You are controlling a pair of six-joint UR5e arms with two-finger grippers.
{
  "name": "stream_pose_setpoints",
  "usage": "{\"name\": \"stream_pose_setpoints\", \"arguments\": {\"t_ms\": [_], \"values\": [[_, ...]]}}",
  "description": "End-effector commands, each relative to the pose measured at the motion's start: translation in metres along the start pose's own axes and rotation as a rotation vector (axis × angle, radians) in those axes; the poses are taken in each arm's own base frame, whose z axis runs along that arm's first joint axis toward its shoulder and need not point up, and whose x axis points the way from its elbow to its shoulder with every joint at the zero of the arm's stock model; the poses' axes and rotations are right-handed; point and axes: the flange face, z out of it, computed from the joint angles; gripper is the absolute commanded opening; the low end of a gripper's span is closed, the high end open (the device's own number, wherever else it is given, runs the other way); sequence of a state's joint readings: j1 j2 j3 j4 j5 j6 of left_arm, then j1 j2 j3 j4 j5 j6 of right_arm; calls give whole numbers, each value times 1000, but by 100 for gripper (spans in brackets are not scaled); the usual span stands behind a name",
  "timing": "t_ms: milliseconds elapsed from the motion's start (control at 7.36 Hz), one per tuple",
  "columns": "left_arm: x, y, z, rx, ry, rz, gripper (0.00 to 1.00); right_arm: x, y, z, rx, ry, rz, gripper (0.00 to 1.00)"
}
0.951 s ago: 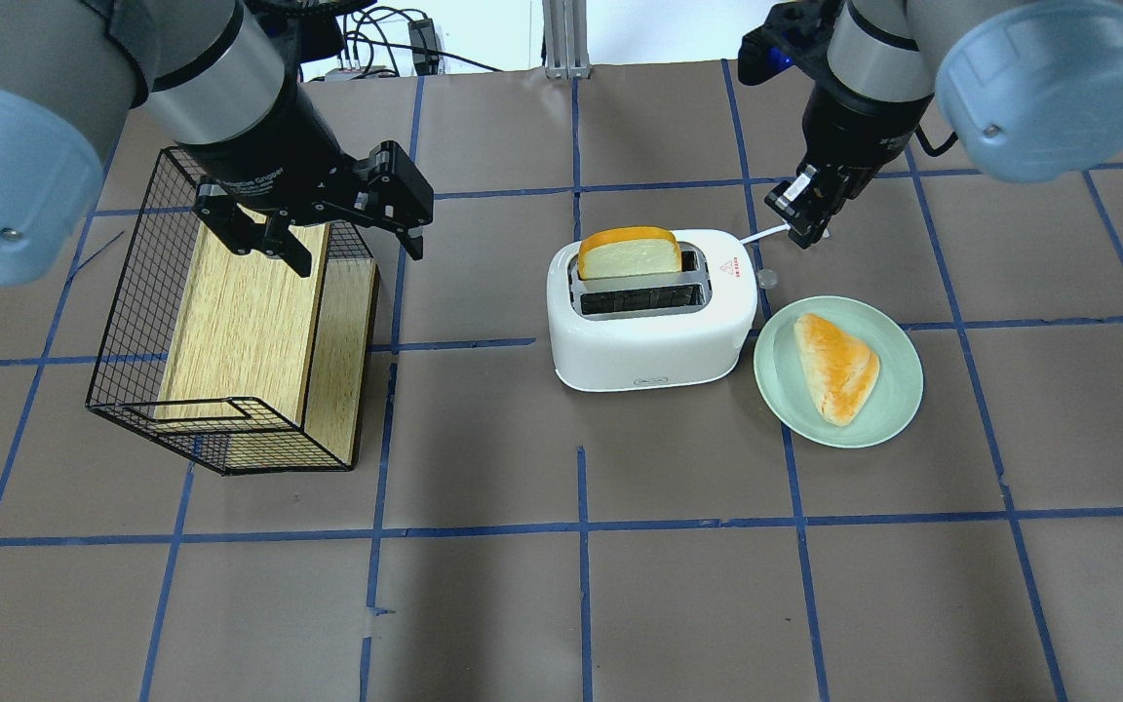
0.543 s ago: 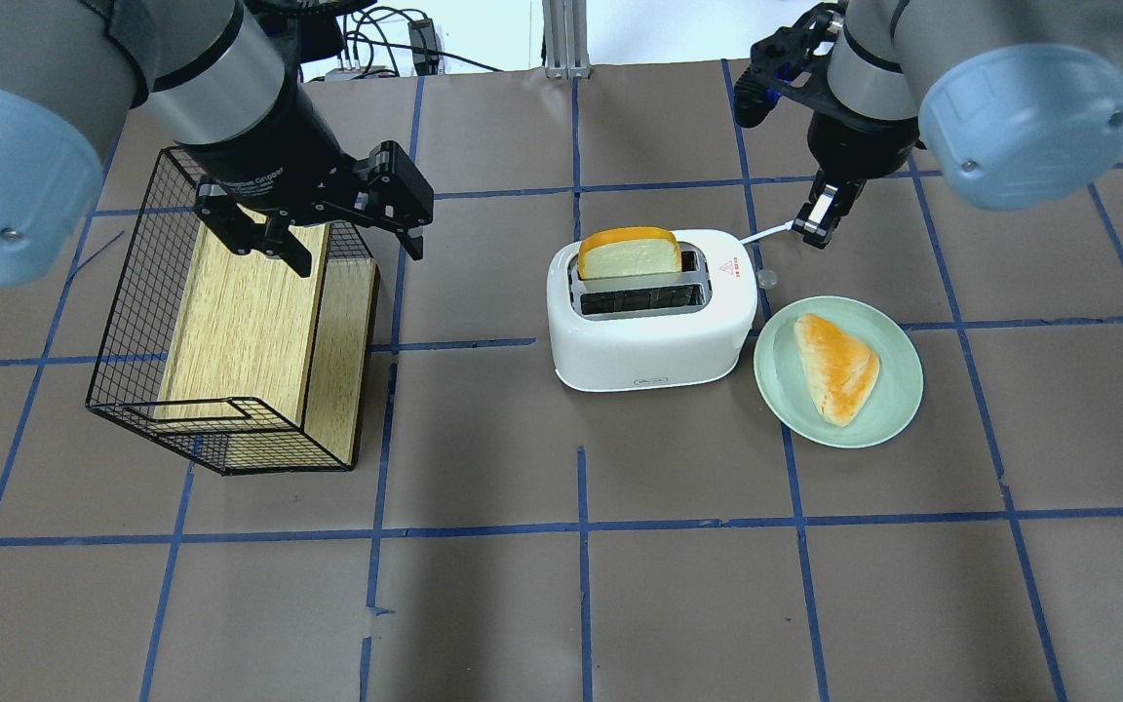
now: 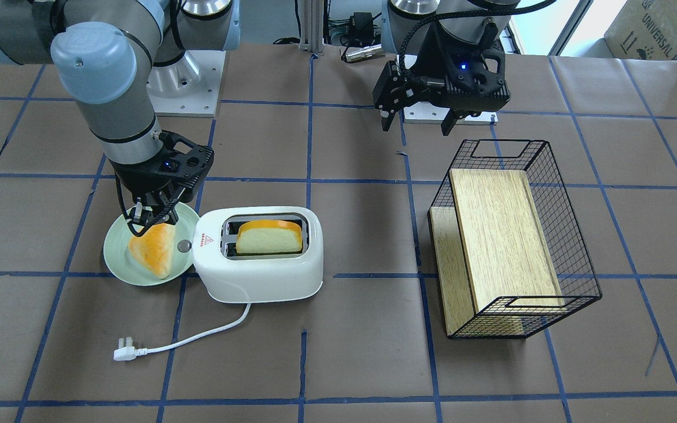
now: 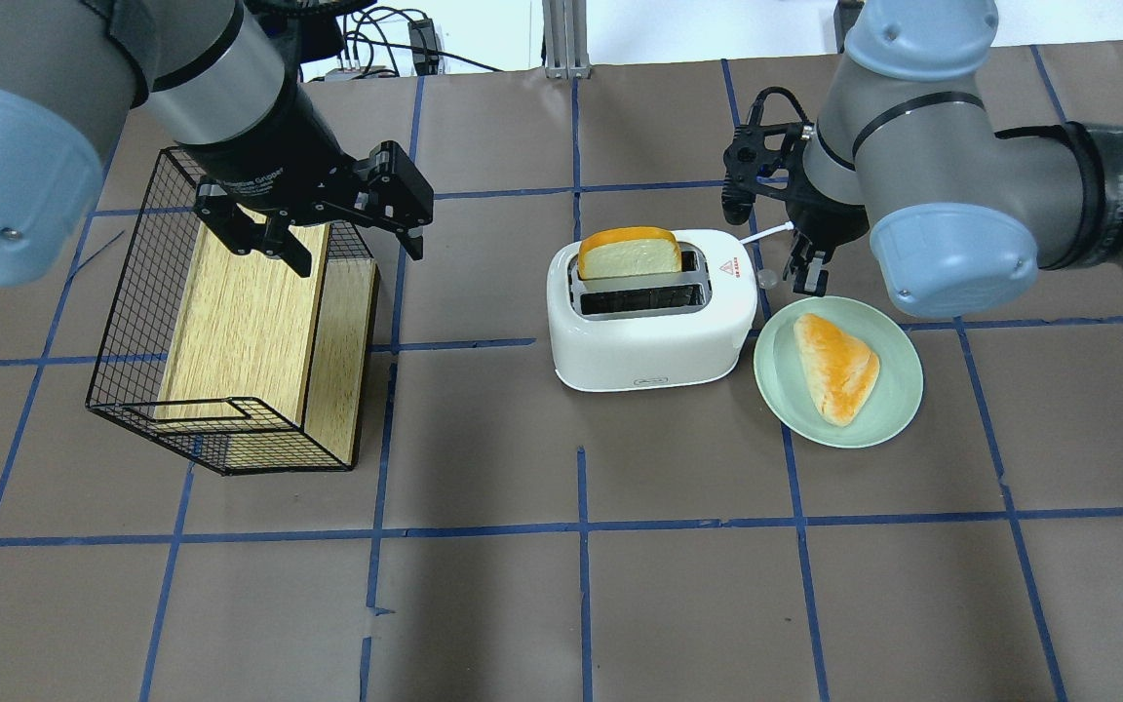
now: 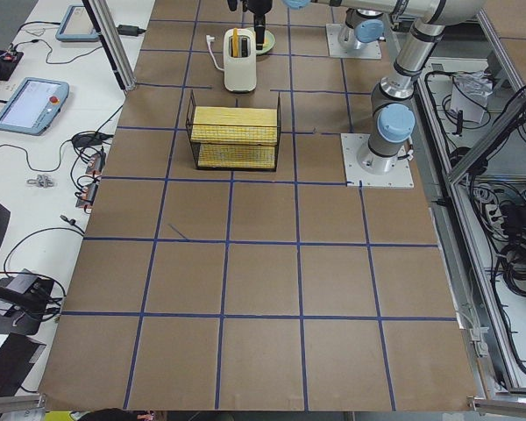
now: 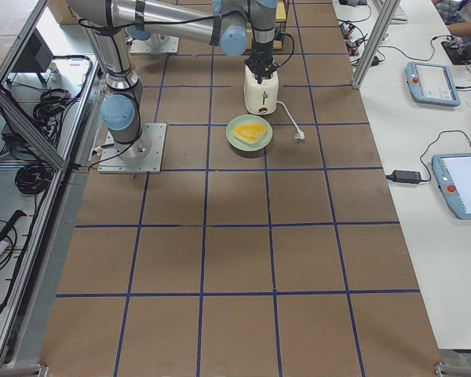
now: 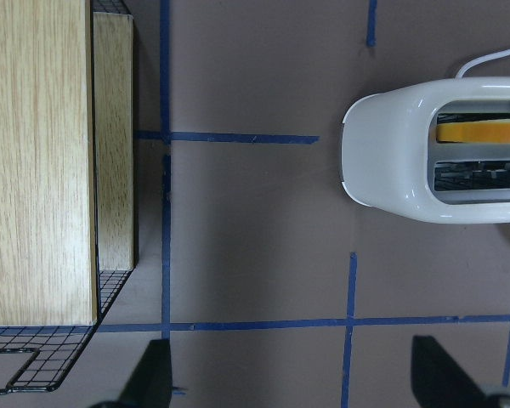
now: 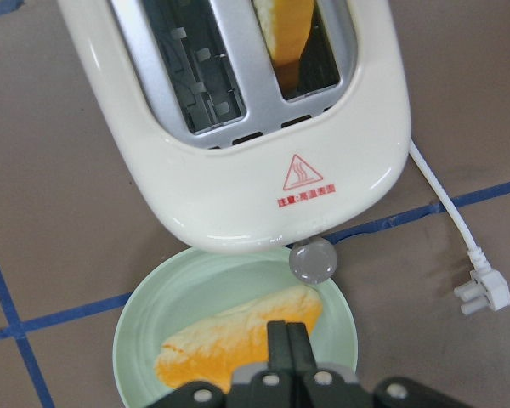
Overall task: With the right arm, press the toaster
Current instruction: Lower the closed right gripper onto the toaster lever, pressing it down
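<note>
The white two-slot toaster (image 4: 654, 336) stands mid-table with a bread slice (image 4: 630, 255) in its far slot. It also shows in the front view (image 3: 256, 279) and the right wrist view (image 8: 238, 170). Its grey knob (image 4: 767, 279) sticks out of the end that faces the plate, and shows in the right wrist view (image 8: 313, 260). My right gripper (image 4: 805, 278) is shut and empty. It hangs just beside that knob, over the plate's far rim, with its fingertips (image 8: 287, 344) above the pastry. My left gripper (image 4: 355, 249) is open and empty over the wire basket's edge.
A green plate (image 4: 903, 409) with an orange pastry (image 4: 836, 366) sits right beside the toaster's knob end. A black wire basket (image 4: 133, 322) holding a wooden board (image 4: 245, 322) lies at the left. The toaster's white cord and plug (image 3: 124, 353) trail on the far side.
My right arm has swung round and its shut gripper has moved from behind the toaster's end toward the knob and the plate. The left arm has not moved.
</note>
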State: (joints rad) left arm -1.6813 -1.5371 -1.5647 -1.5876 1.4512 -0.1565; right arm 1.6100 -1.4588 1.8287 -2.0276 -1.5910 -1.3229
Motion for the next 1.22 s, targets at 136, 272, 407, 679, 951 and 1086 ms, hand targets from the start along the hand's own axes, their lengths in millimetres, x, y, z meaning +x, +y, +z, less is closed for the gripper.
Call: {"name": "stream_pose_setpoints", "arguments": {"t_ms": [136, 272, 407, 679, 951, 1086], "values": [[0, 0, 0, 0, 0, 0, 100, 8, -8, 25, 60, -12, -167, 7], [0, 0, 0, 0, 0, 0, 100, 10, -7, 29, 59, -18, -169, 8], [0, 0, 0, 0, 0, 0, 100, 11, -6, 29, 49, -17, -170, 8], [0, 0, 0, 0, 0, 0, 100, 14, -7, 35, 43, -25, -172, 8], [0, 0, 0, 0, 0, 0, 100, 18, -8, 43, 42, -37, -167, 8], [0, 0, 0, 0, 0, 0, 100, 19, -8, 48, 39, -46, -164, 8]]}}
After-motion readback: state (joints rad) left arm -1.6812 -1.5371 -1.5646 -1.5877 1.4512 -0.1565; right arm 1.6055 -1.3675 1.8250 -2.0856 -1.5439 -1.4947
